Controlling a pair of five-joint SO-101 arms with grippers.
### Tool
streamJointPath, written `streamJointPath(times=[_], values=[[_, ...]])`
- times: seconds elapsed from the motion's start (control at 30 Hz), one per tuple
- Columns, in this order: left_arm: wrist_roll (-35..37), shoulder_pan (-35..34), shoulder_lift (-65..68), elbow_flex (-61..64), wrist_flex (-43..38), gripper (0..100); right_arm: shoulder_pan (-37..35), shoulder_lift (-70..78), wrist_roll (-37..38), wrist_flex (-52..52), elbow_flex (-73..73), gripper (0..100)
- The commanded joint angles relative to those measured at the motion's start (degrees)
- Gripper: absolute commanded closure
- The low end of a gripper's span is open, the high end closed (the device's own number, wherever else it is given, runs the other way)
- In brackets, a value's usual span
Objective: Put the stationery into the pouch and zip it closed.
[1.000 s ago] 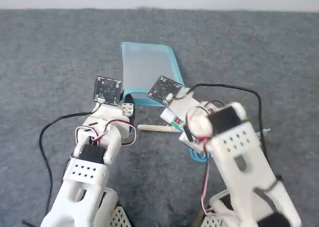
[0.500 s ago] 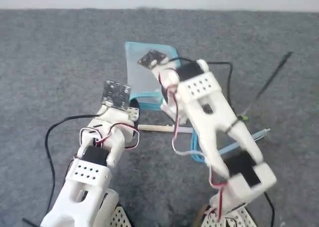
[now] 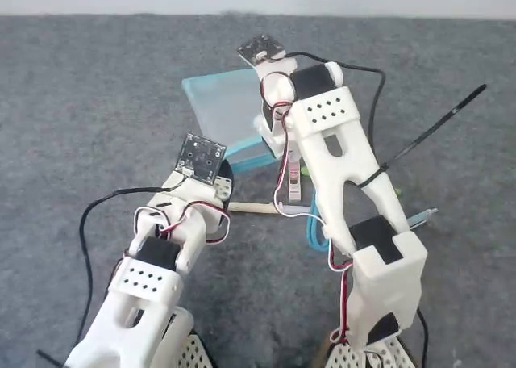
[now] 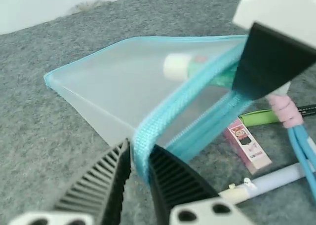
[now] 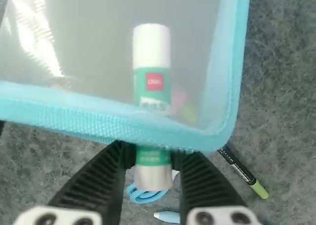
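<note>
The translucent pouch [image 3: 216,110] with blue trim lies at the table's middle, its zipper mouth [image 4: 197,94] open. My left gripper [image 4: 139,155] is shut on the zipper edge at the mouth's near corner [image 3: 224,178] and holds it up. A white and green glue stick [image 5: 152,77] is held in my right gripper [image 5: 152,155], with its front half inside the pouch [image 5: 123,42]. The right arm [image 3: 322,134] stretches over the pouch's right side. Through the pouch wall in the left wrist view I see the glue stick [image 4: 178,66].
Loose stationery lies on the grey mat in front of the pouch: a pink eraser [image 4: 245,142], a white pen [image 4: 269,181], a green pen [image 5: 247,178], a light blue pen [image 3: 419,218] and a blue cord [image 3: 314,229].
The right arm swung from the mat in front of the pouch up over it and pushed the glue stick into the mouth. The pouch turned, and the left gripper shifted slightly right.
</note>
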Motion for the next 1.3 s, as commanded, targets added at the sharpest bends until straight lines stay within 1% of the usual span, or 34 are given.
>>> streamJointPath(times=[0.0, 0.07, 0.17, 0.3, 0.43, 0.5, 0.6, 0.73, 0.8, 0.87, 0.97, 1.13, 1.27], values=[[-0.9, 0.9, -0.4, -0.1, -1.8, 99, -0.1, -1.4, -0.1, -0.1, -4.0, 80.8], [-0.9, 0.9, -0.4, -0.2, -1.8, 99, -0.3, -1.6, 1.1, 0.0, -4.1, 78.9], [-0.9, 0.9, -0.2, -0.2, -1.8, 99, -0.7, -1.7, 2.9, 0.0, -4.3, 78.9], [-0.9, 0.8, -0.1, -0.2, -1.8, 99, -0.7, -3.7, 3.1, 0.0, -4.3, 78.9], [-0.9, -1.8, 0.0, -0.3, -3.1, 99, 0.3, -9.7, 3.1, 0.1, -4.0, 78.9], [-0.6, -3.5, 0.1, -0.1, -4.0, 99, 1.5, -13.0, 3.3, 0.7, -4.0, 78.9], [-0.5, -5.1, 0.1, -0.2, -4.0, 99, 4.4, -16.3, 6.4, 3.7, -4.0, 78.9], [-0.4, -7.1, -0.4, -0.3, -4.1, 99, 11.5, -16.7, 12.5, 8.4, -2.5, 79.0], [-0.6, -7.6, -0.4, -0.4, -4.2, 99, 16.5, -17.0, 18.3, 7.6, 3.5, 79.0], [-0.8, -7.6, -0.4, -0.7, -4.2, 99, 20.4, -16.7, 27.5, 7.4, 10.3, 79.0], [-0.8, -7.6, 0.1, -1.3, -4.1, 99, 26.0, -17.4, 39.5, 4.1, 22.3, 79.0], [-0.8, -7.6, 0.1, -1.4, -4.1, 99, 34.2, -21.5, 62.9, -5.0, 42.8, 79.0], [-0.8, -7.6, 0.1, -1.4, -4.1, 99, 37.4, -27.9, 70.8, -15.3, 58.2, 79.0]])
